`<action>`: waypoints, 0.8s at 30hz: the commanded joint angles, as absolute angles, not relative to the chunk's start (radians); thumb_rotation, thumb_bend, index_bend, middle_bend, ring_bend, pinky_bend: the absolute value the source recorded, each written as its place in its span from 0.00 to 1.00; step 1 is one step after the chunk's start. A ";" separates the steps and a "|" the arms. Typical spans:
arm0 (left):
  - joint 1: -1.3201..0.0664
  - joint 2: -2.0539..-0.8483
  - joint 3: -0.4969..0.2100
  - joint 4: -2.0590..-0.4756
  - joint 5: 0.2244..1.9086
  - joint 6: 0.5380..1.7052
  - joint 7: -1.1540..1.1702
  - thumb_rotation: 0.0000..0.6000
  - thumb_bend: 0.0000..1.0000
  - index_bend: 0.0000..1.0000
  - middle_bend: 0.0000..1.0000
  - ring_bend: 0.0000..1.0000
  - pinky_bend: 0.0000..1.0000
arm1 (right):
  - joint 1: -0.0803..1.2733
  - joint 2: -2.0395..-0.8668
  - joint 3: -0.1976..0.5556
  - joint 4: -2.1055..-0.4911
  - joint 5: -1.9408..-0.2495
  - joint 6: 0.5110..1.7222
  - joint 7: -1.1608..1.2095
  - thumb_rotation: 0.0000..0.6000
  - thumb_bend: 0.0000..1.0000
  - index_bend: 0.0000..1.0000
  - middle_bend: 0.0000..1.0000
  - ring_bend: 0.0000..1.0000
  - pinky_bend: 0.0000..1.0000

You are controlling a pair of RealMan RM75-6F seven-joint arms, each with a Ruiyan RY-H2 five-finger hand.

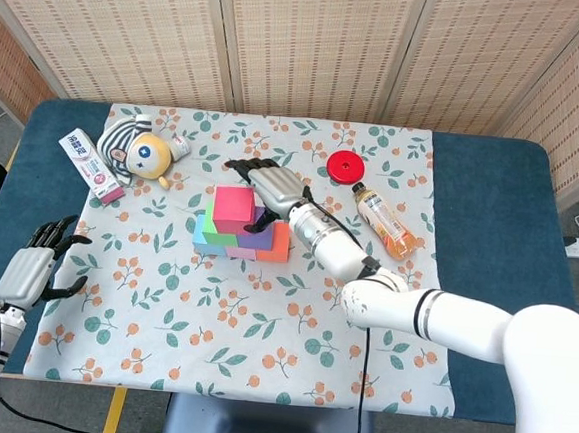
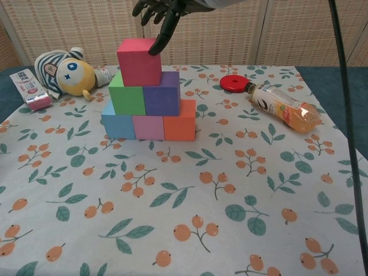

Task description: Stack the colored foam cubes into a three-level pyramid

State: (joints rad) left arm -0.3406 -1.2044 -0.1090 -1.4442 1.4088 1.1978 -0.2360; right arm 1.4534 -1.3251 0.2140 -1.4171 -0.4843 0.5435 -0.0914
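A three-level stack of foam cubes stands on the cloth. Its bottom row is a blue cube [image 2: 118,126], a pink cube [image 2: 148,127] and an orange cube [image 2: 179,120]. On them sit a green cube [image 2: 127,95] and a purple cube [image 2: 162,94], and a magenta cube [image 2: 138,61] [image 1: 233,204] tops them. My right hand [image 2: 159,12] [image 1: 275,187] hovers just above and behind the magenta cube's right edge, fingers spread and holding nothing. My left hand [image 1: 33,270] is open beyond the cloth's left edge, over the blue table.
A striped plush toy [image 2: 64,72] and a pink-white tube [image 2: 29,89] lie at the back left. A red disc [image 2: 234,83] and a lying drink bottle [image 2: 284,107] are at the right. The floral cloth [image 2: 190,218] covers the table.
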 commanded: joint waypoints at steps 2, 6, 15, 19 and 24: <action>-0.370 -1.198 -0.114 -1.439 1.433 1.173 -0.264 1.00 0.33 0.28 0.00 0.00 0.02 | 1.362 -1.252 0.235 -1.506 -0.525 0.623 -0.036 1.00 0.10 0.00 0.04 0.00 0.00; -0.420 -1.196 -0.116 -1.425 1.456 1.113 -0.309 1.00 0.32 0.29 0.00 0.00 0.02 | 1.274 -1.238 0.222 -1.535 -0.563 0.700 -0.005 1.00 0.03 0.00 0.03 0.00 0.00; -0.519 -1.233 -0.126 -1.388 1.458 0.995 -0.358 1.00 0.32 0.29 0.00 0.00 0.02 | 1.155 -1.323 0.220 -1.488 -0.630 0.738 0.074 1.00 0.00 0.00 0.01 0.00 0.00; -0.555 -1.273 -0.131 -1.351 1.424 0.943 -0.322 1.00 0.33 0.28 0.00 0.00 0.02 | 1.131 -1.382 0.225 -1.428 -0.647 0.738 0.084 1.00 0.00 0.00 0.01 0.00 0.00; -0.574 -1.328 -0.132 -1.292 1.359 0.894 -0.257 1.00 0.32 0.28 0.00 0.00 0.02 | 1.121 -1.432 0.216 -1.347 -0.640 0.709 0.064 1.00 0.00 0.00 0.00 0.00 0.00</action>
State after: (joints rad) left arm -0.5658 -1.3084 -0.1316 -1.3122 1.3800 0.9116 -0.2775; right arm 1.1278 -1.4130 0.2208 -1.3723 -0.6412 0.7212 0.0738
